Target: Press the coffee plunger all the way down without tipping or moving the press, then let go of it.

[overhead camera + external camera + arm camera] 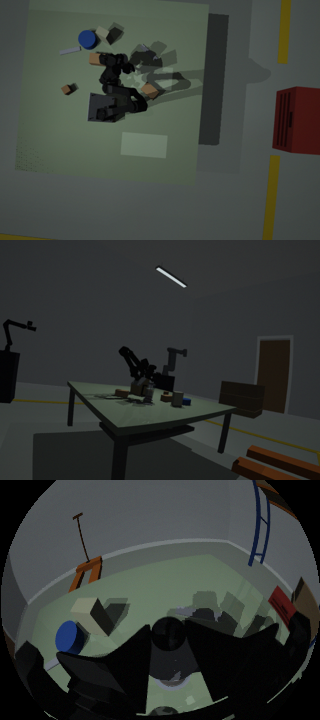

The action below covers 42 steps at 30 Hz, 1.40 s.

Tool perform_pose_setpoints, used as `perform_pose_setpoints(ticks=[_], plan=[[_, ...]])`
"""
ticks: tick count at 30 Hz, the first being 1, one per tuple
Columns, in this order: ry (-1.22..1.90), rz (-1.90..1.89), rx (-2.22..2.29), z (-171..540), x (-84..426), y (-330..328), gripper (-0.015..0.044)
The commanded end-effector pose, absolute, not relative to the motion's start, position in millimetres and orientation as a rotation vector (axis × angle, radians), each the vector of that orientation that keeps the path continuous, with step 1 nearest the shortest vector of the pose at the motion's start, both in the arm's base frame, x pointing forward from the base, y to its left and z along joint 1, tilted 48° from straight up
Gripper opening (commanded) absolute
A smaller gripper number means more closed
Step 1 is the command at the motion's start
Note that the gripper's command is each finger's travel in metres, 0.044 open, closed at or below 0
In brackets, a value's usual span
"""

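While the coffee press point(149, 392) stands upright, the claw point(168, 640) directly above grips its plunger knob point(168, 632).

Your arm point(117, 87) is matte black, chunky rounded links, on a dark grey square base plate point(96, 107) with corner screws.

We fold our arm point(134, 364) steeply down, our hand point(170, 640) clamped over the plunger knob point(168, 632).

Dim robot lab: spare arms point(18, 326), floor tape point(49, 402).
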<state>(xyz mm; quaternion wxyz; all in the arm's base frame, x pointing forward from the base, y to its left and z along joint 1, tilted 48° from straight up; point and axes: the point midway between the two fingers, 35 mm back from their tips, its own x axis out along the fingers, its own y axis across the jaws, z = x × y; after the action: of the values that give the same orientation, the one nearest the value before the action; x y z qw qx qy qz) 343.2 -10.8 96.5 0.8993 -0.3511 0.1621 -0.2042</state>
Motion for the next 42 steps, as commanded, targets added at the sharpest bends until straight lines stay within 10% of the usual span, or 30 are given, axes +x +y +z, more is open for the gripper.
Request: perform_pose_setpoints(ticks=[1,7,19,42], plan=[[0.336,-0.423,-0.727,96,343,-11,0.0128],[0.336,-0.423,-0.727,96,343,-11,0.0128],[0.336,-0.423,-0.727,96,343,-11,0.0440],[0.357,-0.419,-0.736,149,321,46,0.0440]])
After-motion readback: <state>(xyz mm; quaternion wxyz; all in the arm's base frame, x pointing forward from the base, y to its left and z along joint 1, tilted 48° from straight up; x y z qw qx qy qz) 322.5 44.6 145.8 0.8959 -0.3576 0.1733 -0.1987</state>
